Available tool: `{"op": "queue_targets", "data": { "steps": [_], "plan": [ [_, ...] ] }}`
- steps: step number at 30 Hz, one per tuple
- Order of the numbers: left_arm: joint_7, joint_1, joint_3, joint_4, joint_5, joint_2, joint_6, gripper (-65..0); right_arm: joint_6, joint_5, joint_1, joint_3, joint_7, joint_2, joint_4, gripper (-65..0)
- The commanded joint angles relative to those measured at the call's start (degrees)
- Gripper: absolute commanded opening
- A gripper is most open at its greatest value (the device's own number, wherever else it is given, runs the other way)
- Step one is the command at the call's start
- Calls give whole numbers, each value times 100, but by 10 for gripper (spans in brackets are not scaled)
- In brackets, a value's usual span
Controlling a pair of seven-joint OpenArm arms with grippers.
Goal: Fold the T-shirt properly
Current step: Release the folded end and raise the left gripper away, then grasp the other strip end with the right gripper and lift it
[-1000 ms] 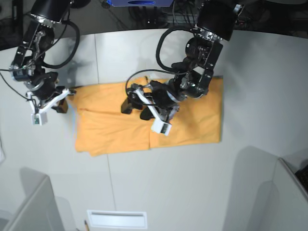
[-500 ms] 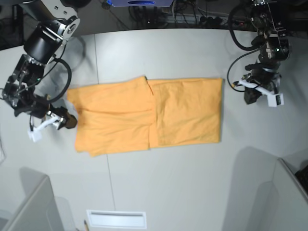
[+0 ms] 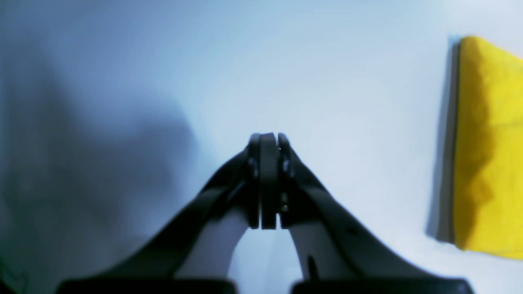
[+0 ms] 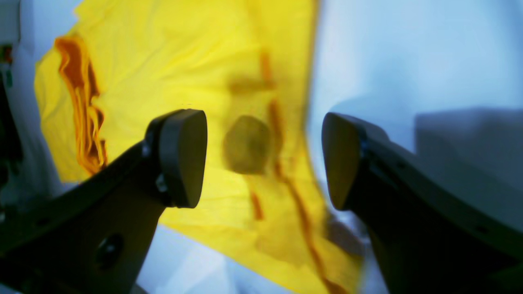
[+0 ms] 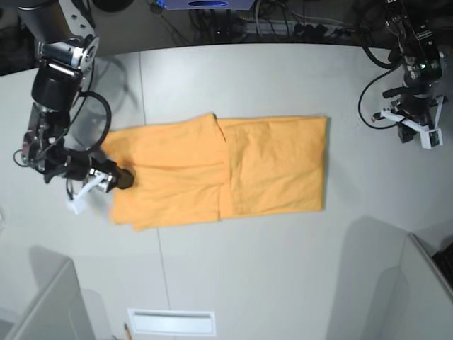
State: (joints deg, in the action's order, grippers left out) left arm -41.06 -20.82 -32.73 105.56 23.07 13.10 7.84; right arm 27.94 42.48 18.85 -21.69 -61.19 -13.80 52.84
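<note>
Two end effectors are in view, at opposite sides of the tabletop [image 5: 283,269]. The right end effector [image 4: 263,159] has its jaws spread wide with nothing between them; its dark rounded pads [image 4: 184,157] hang just above the near edge of the T-shirt [image 4: 196,81], and a blurred shadow falls on the cloth below the gap. In the base view this end effector [image 5: 122,177] sits at the shirt's left edge, over the cloth, though whether it touches cannot be told. The left end effector [image 3: 267,141] is clenched, pads pressed together on nothing, over bare tabletop [image 3: 163,81]; only a strip of the T-shirt [image 3: 488,143] shows at the far right of its view, well apart from it. In the base view it [image 5: 413,126] stands off to the right of the shirt.

The T-shirt [image 5: 219,170] lies flat at the middle of the tabletop, orange-yellow, folded into a wide rectangle, with one layer's edge running down its middle and folds on the left half. No brand, label or readable writing shows on the cloth or on the arms.
</note>
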Motion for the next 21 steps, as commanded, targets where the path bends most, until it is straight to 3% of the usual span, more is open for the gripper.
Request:
{"op": "queue_targets", "data": {
  "steps": [1,4,11,13,17,21],
  "plan": [
    [93,47,42,-64,-228,57,-6,-650,-38,-173,45,37,-180,-22,-14,-239],
    [101,266,306,-415,-580,39,-6,-650,-38,-200,36,37,-180,154,-14,-239],
    [119,680,719,-978,-641,30,-6,-650,-38,-208,36,46,-189,330,-22,-245],
    [119,794,921,-1074,-694,30,-6,-650,-38,-208,36,46,-171,347,-31,-290],
    [119,970,1238,-1189,-694,30,-6,-650,-38,-182,185,11,-22,347,-506,-438],
    [119,1066,1546,-1206,-694,30,-6,-650,-38,-208,291,46,303,198,-743,-645]
  ]
}}
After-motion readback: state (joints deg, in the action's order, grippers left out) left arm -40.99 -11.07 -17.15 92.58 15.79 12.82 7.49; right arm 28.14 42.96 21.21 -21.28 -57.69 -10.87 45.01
